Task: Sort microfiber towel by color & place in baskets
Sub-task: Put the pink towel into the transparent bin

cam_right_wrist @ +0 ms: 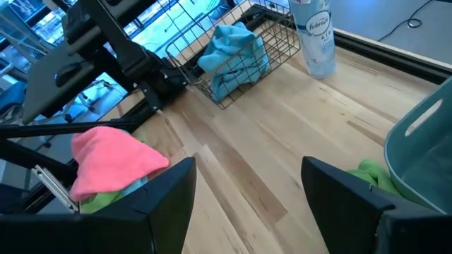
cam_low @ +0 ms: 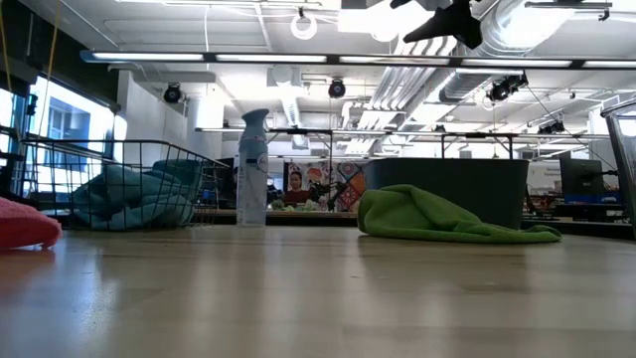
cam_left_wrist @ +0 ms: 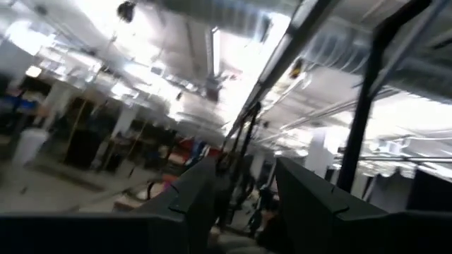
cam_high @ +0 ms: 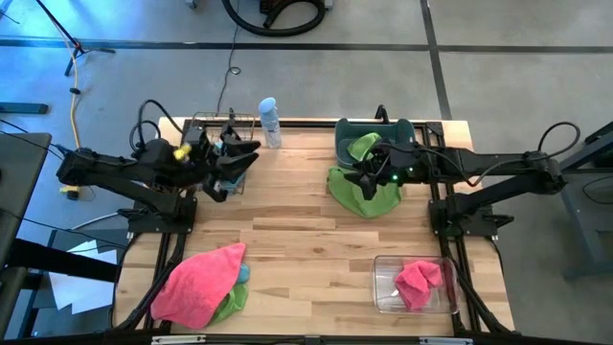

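Note:
A light blue towel [cam_right_wrist: 233, 53] lies in the black wire basket [cam_high: 218, 129] at the far left. One lime green towel [cam_high: 363, 145] lies in the slate-blue tub [cam_high: 402, 134]. Another green towel [cam_high: 364, 196] lies on the table against the tub's near side. A pink towel [cam_high: 419, 281] lies in the clear bin [cam_high: 388, 287] at the near right. A pile with a pink towel [cam_high: 196, 280] on top of green and blue ones lies at the near left. My left gripper [cam_high: 235, 158] is open and empty above the wire basket. My right gripper [cam_high: 364, 177] is open and empty above the green towel on the table.
A pale blue spray bottle [cam_high: 269, 122] stands at the far edge between the wire basket and the tub. Bare wood [cam_high: 306, 230] spans the table's middle. The table's black frame runs along both sides.

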